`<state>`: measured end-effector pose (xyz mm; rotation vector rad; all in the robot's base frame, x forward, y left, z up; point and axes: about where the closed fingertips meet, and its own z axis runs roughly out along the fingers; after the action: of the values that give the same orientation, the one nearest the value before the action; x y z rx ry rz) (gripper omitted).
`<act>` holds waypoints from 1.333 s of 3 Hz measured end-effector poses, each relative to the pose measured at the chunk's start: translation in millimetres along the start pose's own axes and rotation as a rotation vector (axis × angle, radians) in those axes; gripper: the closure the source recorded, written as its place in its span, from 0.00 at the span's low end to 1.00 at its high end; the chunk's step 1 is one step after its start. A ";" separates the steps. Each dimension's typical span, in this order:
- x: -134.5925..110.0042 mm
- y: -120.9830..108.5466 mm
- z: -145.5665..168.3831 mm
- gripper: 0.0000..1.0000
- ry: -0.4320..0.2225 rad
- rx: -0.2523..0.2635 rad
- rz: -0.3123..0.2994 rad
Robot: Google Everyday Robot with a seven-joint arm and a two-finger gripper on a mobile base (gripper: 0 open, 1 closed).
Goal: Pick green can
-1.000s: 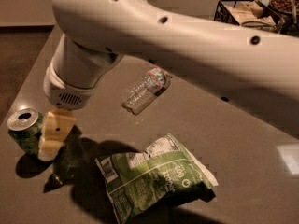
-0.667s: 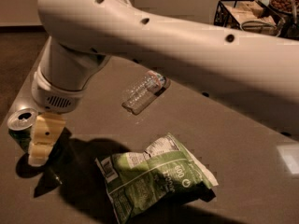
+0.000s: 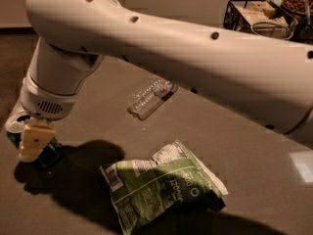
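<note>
The green can (image 3: 49, 153) stands upright at the far left of the dark table (image 3: 254, 146). Its silver top (image 3: 16, 123) shows just left of the arm's wrist. My gripper (image 3: 34, 141) hangs from the big white arm and sits right at the can, covering most of its front. Only the can's top edge and lower right green side show. The can stands on the table.
A clear plastic bottle (image 3: 149, 98) lies on its side mid-table. A green-and-white chip bag (image 3: 161, 187) lies in front, right of the can. A black wire basket (image 3: 254, 14) stands at the back right. The white arm spans the upper view.
The arm has swung left and down. The gripper has moved from right of the can to directly over its front. The can, bottle and bag have not moved.
</note>
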<state>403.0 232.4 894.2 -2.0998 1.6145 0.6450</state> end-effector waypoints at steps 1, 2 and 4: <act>-6.2 0.8 -3.6 0.63 -0.021 -0.009 -0.004; -18.7 0.8 -23.7 0.86 -0.063 0.021 -0.017; -50.7 5.9 -65.3 1.00 -0.106 0.069 -0.085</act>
<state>393.3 232.5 976.5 -2.0368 1.4609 0.6517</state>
